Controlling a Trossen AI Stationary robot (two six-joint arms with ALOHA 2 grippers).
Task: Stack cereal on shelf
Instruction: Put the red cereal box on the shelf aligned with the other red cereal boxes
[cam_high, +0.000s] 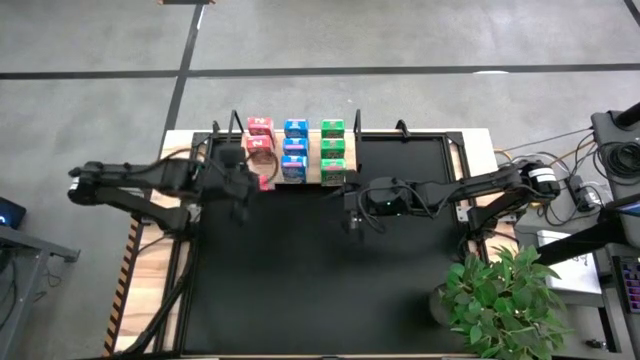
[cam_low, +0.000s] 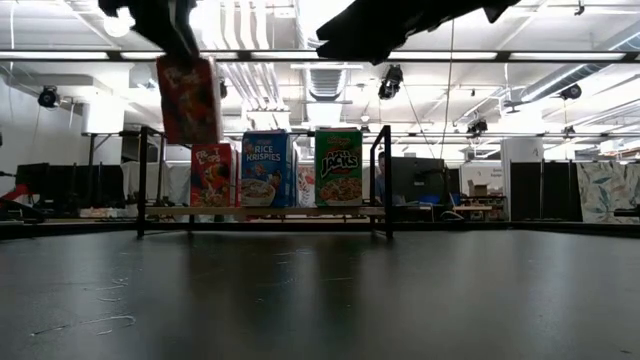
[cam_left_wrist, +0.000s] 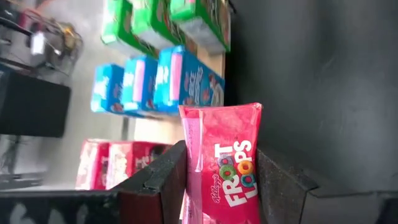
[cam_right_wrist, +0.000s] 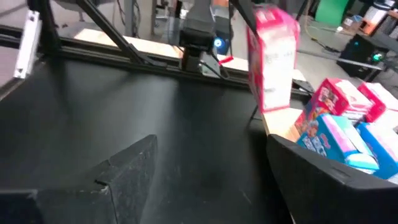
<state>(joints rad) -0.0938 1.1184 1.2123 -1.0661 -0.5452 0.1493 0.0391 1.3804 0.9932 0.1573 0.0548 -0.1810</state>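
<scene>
My left gripper (cam_high: 250, 180) is shut on a pink-red cereal box (cam_left_wrist: 227, 162) and holds it in the air just before the near left end of the wooden shelf (cam_high: 350, 150). In the low view this box (cam_low: 188, 100) hangs above the pink-red boxes (cam_low: 212, 175) on the shelf. Two pink-red boxes (cam_high: 259, 135), three blue (cam_high: 294, 147) and three green (cam_high: 333, 148) stand in rows on the board. My right gripper (cam_high: 352, 215) is open above the black mat near the shelf's right end, touching nothing. My left gripper pinches the pink-red box between its two fingers (cam_left_wrist: 165, 177), one on each opposite side of the box, at its upper end (cam_low: 180, 65). The fingers come from above, pointing down. The box is lifted clear, hanging below the fingers and nearly upright.
Thin black posts (cam_low: 382, 180) stand at the shelf's ends. The black mat (cam_high: 320, 290) covers most of the table. A potted plant (cam_high: 500, 295) stands at the near right corner, with cables and gear (cam_high: 600, 170) beyond the right edge.
</scene>
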